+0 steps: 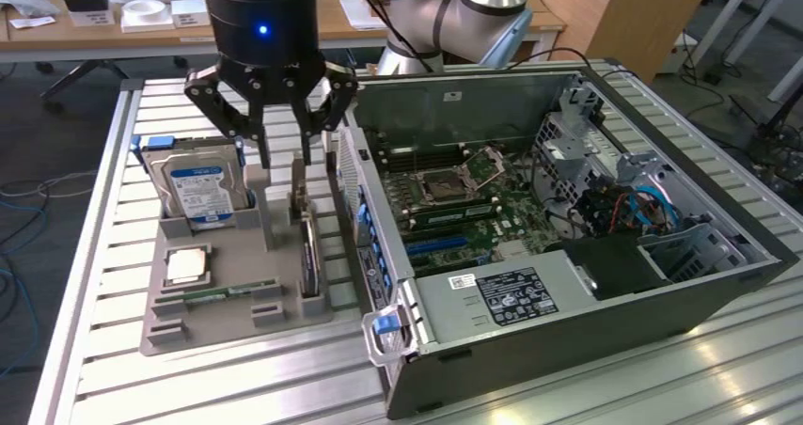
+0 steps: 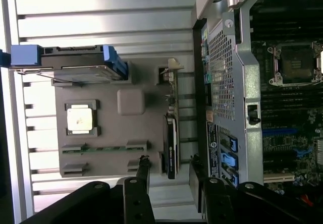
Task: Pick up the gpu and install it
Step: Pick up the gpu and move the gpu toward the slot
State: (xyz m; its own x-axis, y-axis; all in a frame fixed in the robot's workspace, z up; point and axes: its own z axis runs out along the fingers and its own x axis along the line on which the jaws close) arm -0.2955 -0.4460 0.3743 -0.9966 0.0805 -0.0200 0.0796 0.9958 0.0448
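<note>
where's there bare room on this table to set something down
Bare slats lie between the grey tray and the table edge nearest the exterior camera, and in the strip beside the tray at the exterior view's left. Crowded: the narrow gap between tray and computer case, where the gpu stands under the open gripper.

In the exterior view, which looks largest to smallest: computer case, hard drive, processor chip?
1. Open grey metal computer case.
2. Boxy silver hard drive with blue-white label.
3. Square silver processor chip.
</note>
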